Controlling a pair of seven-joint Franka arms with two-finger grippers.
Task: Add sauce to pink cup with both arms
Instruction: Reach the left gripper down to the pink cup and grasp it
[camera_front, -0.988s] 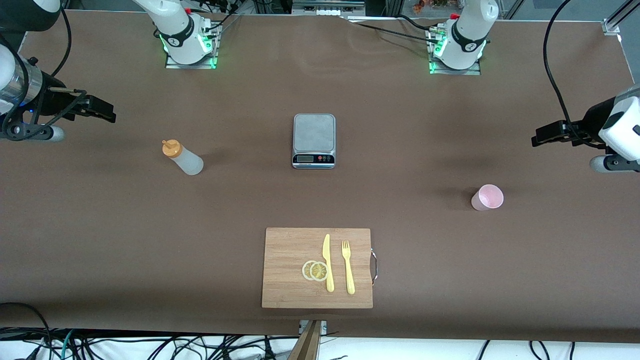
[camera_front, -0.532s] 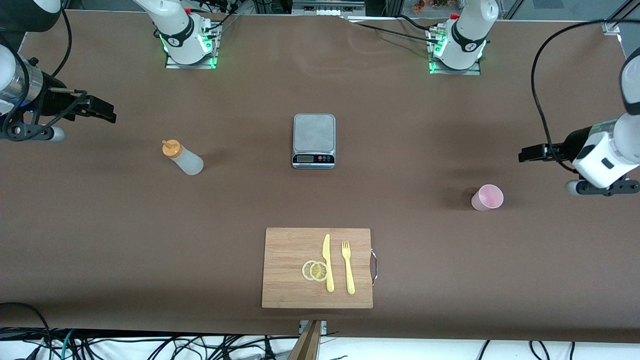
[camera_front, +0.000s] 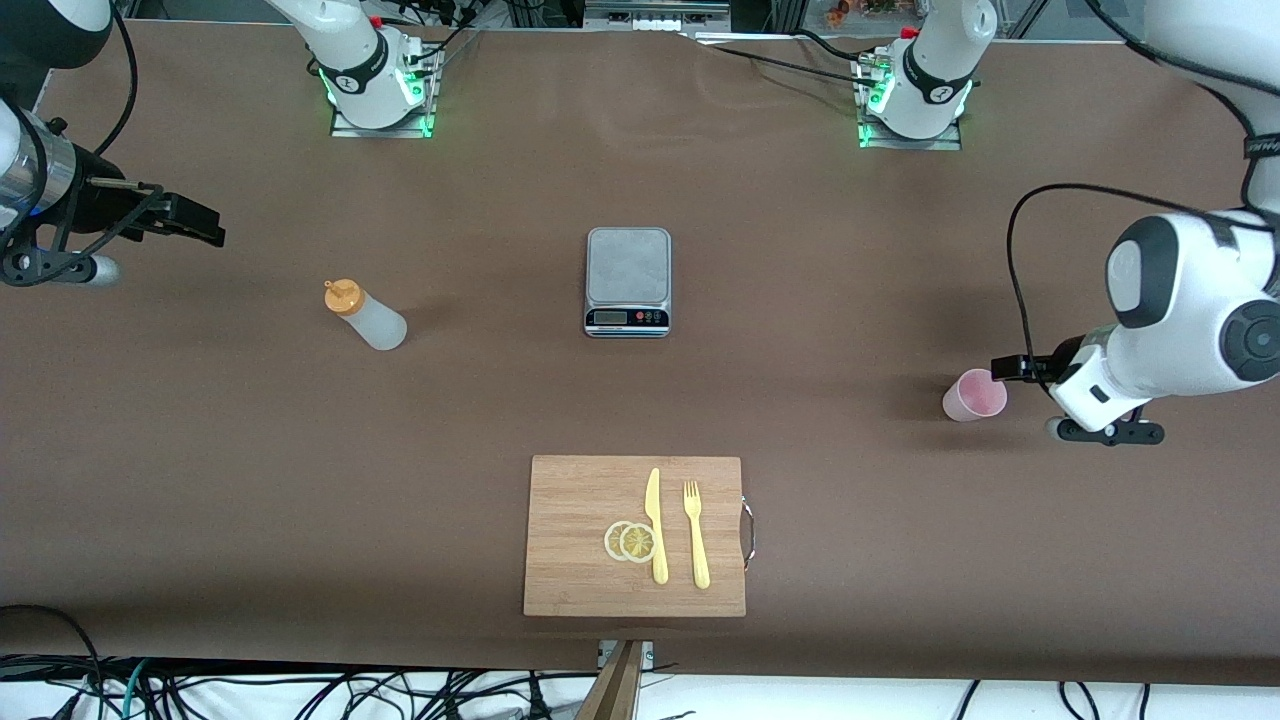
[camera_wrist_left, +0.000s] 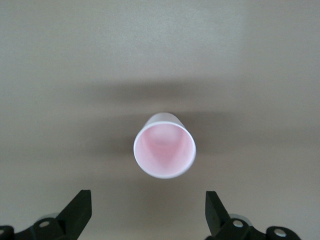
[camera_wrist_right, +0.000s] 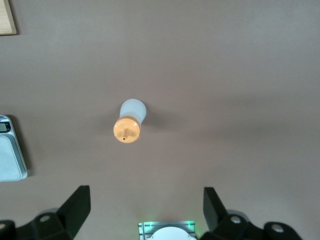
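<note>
The small plastic cup (camera_front: 973, 395) was pale pink. The squeeze bottle (camera_front: 366, 314) was cloudy white with an orange cap. The flat kitchen scale (camera_front: 627, 281) was grey. The wooden board (camera_front: 580, 500) was light brown, and the plastic knife (camera_front: 655, 524) and fork (camera_front: 695, 533) were yellow.

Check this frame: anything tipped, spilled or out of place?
Nothing stands out. The sauce bottle and pink cup stand upright, no spill shows, and the knife and fork lie neatly on the cutting board.
</note>
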